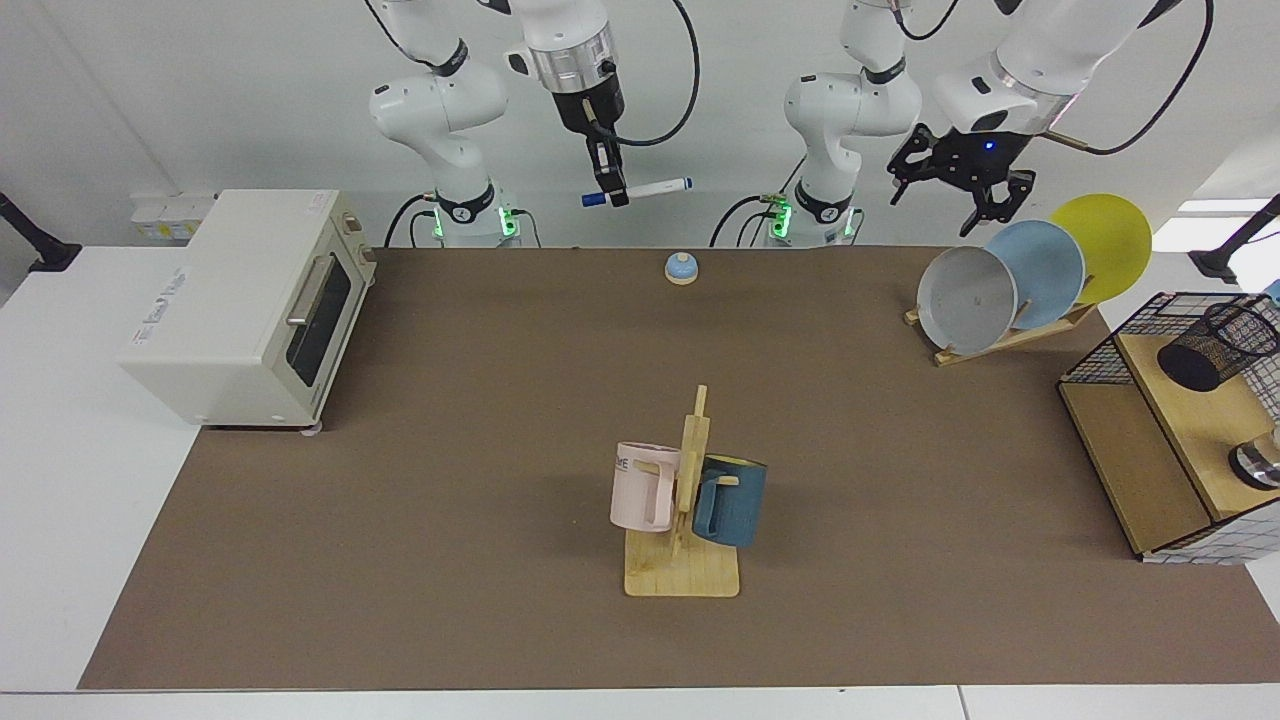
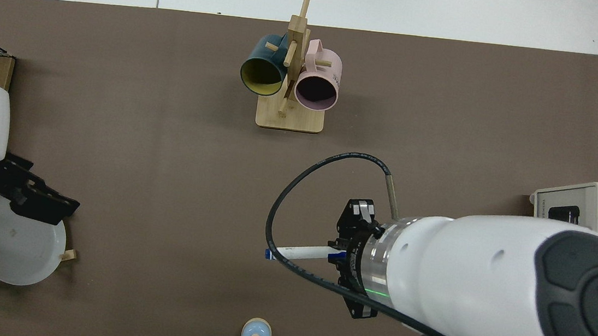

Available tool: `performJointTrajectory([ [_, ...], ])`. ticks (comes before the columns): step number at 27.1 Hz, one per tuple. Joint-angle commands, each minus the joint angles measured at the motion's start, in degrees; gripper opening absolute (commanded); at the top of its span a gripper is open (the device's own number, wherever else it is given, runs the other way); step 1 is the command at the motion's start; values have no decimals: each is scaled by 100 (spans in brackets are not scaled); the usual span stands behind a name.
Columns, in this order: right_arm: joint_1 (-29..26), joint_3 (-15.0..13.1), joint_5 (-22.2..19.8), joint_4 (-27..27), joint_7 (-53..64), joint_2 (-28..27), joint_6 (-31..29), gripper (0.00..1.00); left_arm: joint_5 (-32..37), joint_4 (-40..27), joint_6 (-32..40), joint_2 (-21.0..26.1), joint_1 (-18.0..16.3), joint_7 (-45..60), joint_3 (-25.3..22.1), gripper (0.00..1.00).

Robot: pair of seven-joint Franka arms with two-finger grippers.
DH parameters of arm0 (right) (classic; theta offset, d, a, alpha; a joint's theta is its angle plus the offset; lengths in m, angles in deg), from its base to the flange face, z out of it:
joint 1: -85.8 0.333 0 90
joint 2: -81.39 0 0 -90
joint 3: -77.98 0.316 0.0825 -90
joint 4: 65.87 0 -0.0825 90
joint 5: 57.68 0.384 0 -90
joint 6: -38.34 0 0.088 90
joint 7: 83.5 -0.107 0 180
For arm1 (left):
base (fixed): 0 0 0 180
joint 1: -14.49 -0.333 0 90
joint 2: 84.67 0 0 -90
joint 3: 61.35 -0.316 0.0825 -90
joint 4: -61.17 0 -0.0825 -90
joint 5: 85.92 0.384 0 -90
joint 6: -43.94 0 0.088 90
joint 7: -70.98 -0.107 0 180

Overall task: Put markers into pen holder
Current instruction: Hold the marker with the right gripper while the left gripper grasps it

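A white marker (image 1: 650, 188) with blue ends hangs level, high above the table's back edge, with my right gripper (image 1: 610, 192) shut on its capped end. From above, the marker (image 2: 299, 252) sticks out sideways from the right gripper (image 2: 338, 257), over bare mat near the bell. The pen holder (image 1: 1215, 345), a small black mesh cup, leans tilted on the wooden shelf inside the wire basket at the far right of the facing view; it is out of the top view. My left gripper (image 1: 935, 205) hovers open and empty just above the plates, also seen as the left gripper (image 2: 40, 202).
A toaster oven (image 1: 250, 305) stands on the facing view's left. A wooden mug rack (image 1: 685, 560) with a pink and a blue mug stands mid-table. A small bell (image 1: 681, 267) sits at the back. A plate rack (image 1: 1000, 340) and a wire basket frame (image 1: 1100, 355) stand at the right.
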Motion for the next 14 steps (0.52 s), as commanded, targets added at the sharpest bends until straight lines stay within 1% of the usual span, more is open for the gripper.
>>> performJointTrajectory([
  [1,5,85,-31,-264,-162,-318,-59,0,-584,-206,-302,-147,113,-541,139,99],
  [3,6,85,-102,-264,-162,-345,-67,0,-717,-206,-329,-147,131,-585,271,99],
  [4,6,93,-146,-264,-162,-362,-67,0,-717,-206,-329,-147,166,-603,376,97],
  [5,6,93,-172,-264,-162,-380,-59,0,-717,-198,-338,-147,183,-620,464,90],
  [7,6,93,-251,-264,-162,-415,-15,0,-656,-189,-382,-147,201,-646,692,71],
  [8,14,102,-278,-264,-162,-441,-15,0,-638,-189,-417,-147,201,-655,832,69],
  [10,32,120,-287,-264,-179,-476,-6,0,-629,-224,-565,-208,201,-699,1044,74],
  [12,189,111,-295,-281,-206,-520,-6,0,-673,-294,-802,-209,210,-874,1132,85],
  [13,277,102,-313,-351,-232,-573,-6,0,-699,-312,-960,-217,262,-988,1185,91],
  [14,313,111,-348,-465,-250,-643,3,0,-717,-338,-1066,-226,306,-1059,1212,95],
])
